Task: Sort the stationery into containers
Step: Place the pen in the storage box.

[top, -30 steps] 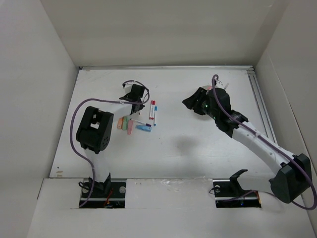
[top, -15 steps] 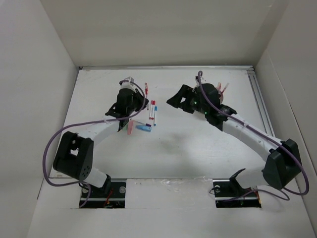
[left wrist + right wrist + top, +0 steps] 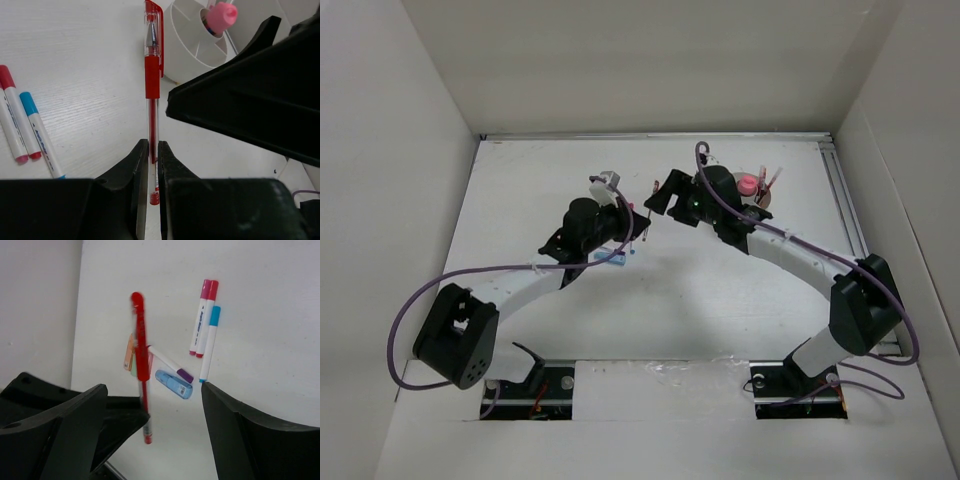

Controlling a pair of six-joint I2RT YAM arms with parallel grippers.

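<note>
While the left gripper point(image 3: 150, 162) clamps a red pen point(image 3: 152, 85) near its tail, the right gripper point(image 3: 154, 387) faces it with fingers spread wide.
Pen held above the table point(image 3: 75, 50), capped end near the white divided tub point(image 3: 187, 47); four white markers point(image 3: 202, 320) lie flat on the table.

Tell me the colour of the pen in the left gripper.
The pen is red; the left wrist view shows it best.

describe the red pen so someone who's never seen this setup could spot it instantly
Start at the white table, toward its far side, left of the round white tub. There the left tool is shut on a slim red pen with a clear barrel. Unlike the white markers lying flat nearby, it is held off the surface.
</note>
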